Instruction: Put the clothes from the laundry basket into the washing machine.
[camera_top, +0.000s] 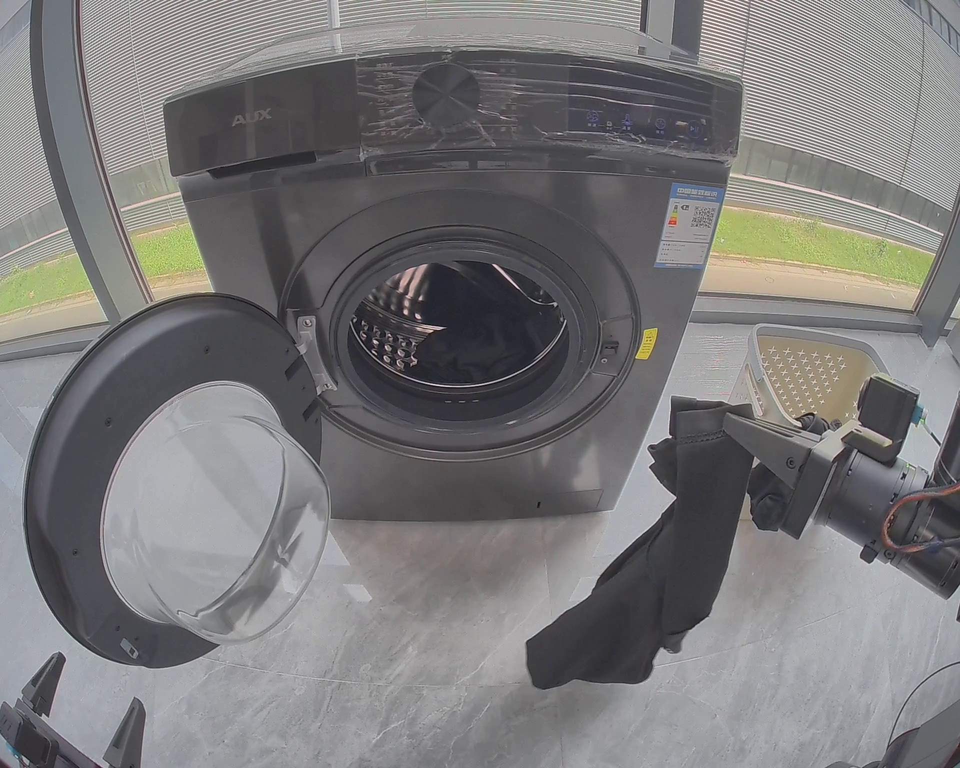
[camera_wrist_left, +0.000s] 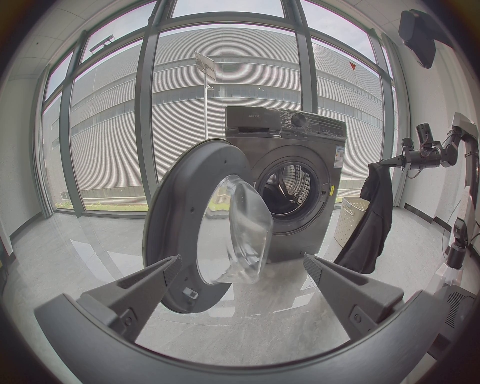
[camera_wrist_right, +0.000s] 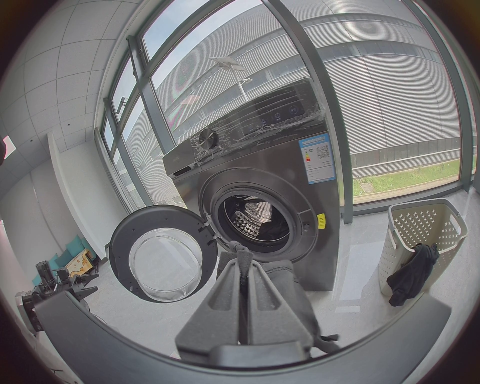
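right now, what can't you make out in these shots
Drum: head view, dark inside; contents unclear.
Basket: head view, the right pincer and its hanging garment cover its lower part; right wrist view, its wall hides the bottom.
Left pincer: head view, cut off by the bottom edge.

My right claw (camera_top: 735, 422) is held out level on my right side, jaws pinched tight on a dark garment (camera_top: 680, 560) hanging from it. My left claw (camera_wrist_left: 241, 262) sits low, jaws spread wide.
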